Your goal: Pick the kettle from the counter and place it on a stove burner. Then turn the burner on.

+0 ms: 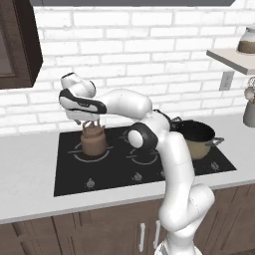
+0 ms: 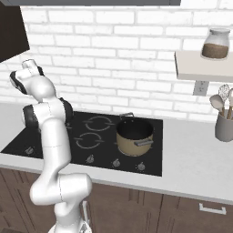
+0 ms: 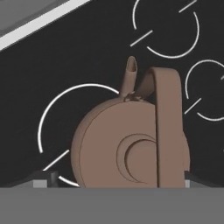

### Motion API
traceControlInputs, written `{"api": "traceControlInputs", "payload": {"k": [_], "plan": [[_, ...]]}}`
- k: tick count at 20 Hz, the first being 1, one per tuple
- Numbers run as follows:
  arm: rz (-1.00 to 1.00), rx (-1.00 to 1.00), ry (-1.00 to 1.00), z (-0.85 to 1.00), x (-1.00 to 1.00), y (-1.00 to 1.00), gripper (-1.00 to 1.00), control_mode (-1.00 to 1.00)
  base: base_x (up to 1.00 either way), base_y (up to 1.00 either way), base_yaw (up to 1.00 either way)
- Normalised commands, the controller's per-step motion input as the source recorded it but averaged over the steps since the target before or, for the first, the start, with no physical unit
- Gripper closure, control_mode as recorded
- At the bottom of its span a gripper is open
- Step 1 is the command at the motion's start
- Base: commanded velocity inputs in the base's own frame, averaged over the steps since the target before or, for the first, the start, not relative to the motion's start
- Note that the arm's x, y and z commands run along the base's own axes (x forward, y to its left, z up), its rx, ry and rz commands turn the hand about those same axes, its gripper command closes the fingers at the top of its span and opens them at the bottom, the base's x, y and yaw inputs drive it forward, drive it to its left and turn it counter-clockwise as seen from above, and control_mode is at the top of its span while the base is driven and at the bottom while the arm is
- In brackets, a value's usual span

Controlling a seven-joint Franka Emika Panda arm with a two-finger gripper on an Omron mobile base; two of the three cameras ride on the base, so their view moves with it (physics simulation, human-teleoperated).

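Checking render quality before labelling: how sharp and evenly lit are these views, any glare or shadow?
Left base view: soft, slightly blurred; kettle evenly lit, no glare on the cooktop. Right base view: equally soft, flat light. Hand view: crisp burner ring, kettle smoothly shaded.

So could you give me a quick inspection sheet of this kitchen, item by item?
Surface: pale counter with black cooktop set in it.
Job's things: kettle upright on the large burner; knobs along the front edge.
Clutter: pot on the cooktop.
Gripper: gripper at the kettle's handle; cannot tell if it is shut.
Cables: nothing seen.
Surroundings: brick wall, shelf with jar, utensil holder.
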Motion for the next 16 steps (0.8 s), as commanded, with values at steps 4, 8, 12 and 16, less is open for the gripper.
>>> {"api": "traceControlInputs", "payload": {"k": [4,8,12,16], "plan": [[0.00,0.00,-0.04,0.00,0.01,0.06,-1.00,-1.00,0.00,0.00,0.00],[0.00,0.00,-0.03,-0.06,0.01,0.14,-1.00,-1.00,0.00,0.00,0.00],[0.00,0.00,-0.06,-0.26,0.04,0.21,-1.00,-1.00,0.00,0.00,0.00],[0.00,0.00,-0.05,-0.33,0.18,0.01,-1.00,-1.00,0.00,0.00,0.00]]}}
